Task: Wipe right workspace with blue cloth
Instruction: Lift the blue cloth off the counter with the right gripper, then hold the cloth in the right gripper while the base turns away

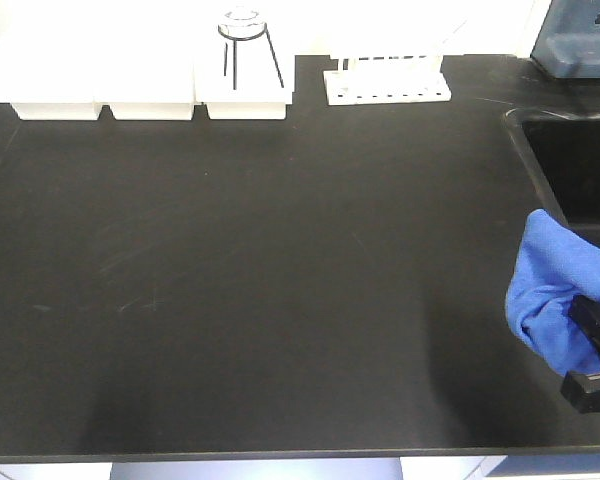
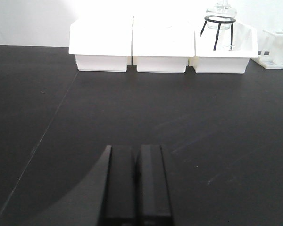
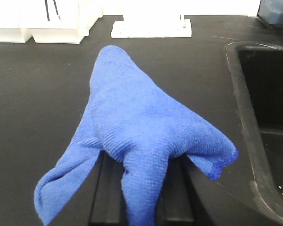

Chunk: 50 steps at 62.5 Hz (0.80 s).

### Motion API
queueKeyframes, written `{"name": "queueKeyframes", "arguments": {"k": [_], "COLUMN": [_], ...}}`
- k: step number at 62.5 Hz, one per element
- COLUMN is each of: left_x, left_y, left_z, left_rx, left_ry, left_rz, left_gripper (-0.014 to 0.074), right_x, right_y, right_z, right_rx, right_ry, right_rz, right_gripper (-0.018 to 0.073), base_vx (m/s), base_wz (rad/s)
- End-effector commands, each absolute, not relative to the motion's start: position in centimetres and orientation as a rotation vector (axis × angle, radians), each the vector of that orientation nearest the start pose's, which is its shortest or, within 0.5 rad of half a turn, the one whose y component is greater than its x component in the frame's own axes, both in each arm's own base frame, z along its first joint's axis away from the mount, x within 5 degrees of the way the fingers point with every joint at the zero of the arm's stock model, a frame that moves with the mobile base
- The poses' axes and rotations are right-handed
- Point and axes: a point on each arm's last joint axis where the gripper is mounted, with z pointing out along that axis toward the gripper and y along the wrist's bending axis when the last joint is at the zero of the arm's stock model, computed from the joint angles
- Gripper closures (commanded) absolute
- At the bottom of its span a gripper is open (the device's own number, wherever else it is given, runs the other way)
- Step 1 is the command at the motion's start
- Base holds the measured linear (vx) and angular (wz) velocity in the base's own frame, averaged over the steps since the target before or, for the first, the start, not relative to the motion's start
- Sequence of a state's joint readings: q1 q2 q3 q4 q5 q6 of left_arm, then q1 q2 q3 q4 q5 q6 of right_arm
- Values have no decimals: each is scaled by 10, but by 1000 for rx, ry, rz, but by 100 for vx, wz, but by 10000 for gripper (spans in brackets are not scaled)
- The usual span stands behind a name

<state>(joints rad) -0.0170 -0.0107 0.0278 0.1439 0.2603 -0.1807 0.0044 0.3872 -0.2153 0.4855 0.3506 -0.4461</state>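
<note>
**Item: blue cloth, held in the right arm, at the right front of the bench**

1. Blue cloth (image 1: pixel 560 290). It is at the far right of the black bench top (image 1: pixel 280 280), near the front edge and just left of the sink (image 1: pixel 525 150). It is bunched and draped forward over the pincer that holds it. In the right wrist view its peak points away from me, toward the back of the bench, and loose corners hang to either side. I cannot tell whether its underside touches the surface.

2. Right gripper (image 1: pixel 590 340). Clamped on the cloth, with the jaws mostly buried under the fabric. The cloth lies ahead of and on top of the fingers, not beside them.

3. Relation that matters. The bare surface to be wiped lies to the left of the cloth and beyond it. The sink edge is close on the right. I judge the stroke should run leftward or forward, with the cloth pressed down first.

4. Left gripper (image 2: pixel 137 183). Jaws together with nothing between them, hanging over open bench. The cloth does not show in its wrist view, so it has no part in this step.

5. Back row. White bins (image 1: pixel 145 85), a flask on a stand (image 1: pixel 245 40) and a white rack (image 1: pixel 385 85) are all well apart from the cloth.
</note>
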Motion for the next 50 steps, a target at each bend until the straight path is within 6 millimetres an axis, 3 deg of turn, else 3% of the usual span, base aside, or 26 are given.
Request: {"name": "queueKeyframes", "arguments": {"k": [1, 50], "left_x": [56, 56], "left_y": [1, 1], "left_z": [179, 179], "left_rx": [-40, -40], "left_ry": [1694, 1694], "left_rz": [-29, -29], "left_gripper": [602, 602], "right_x": [91, 91], "right_y": [12, 12], "right_z": [246, 246], "right_rx": [-65, -65], "right_ry": [1876, 1875], "right_rz": [149, 148], "right_gripper": [559, 559], "base_vx": [-4, -18], "base_wz": [0, 0]}}
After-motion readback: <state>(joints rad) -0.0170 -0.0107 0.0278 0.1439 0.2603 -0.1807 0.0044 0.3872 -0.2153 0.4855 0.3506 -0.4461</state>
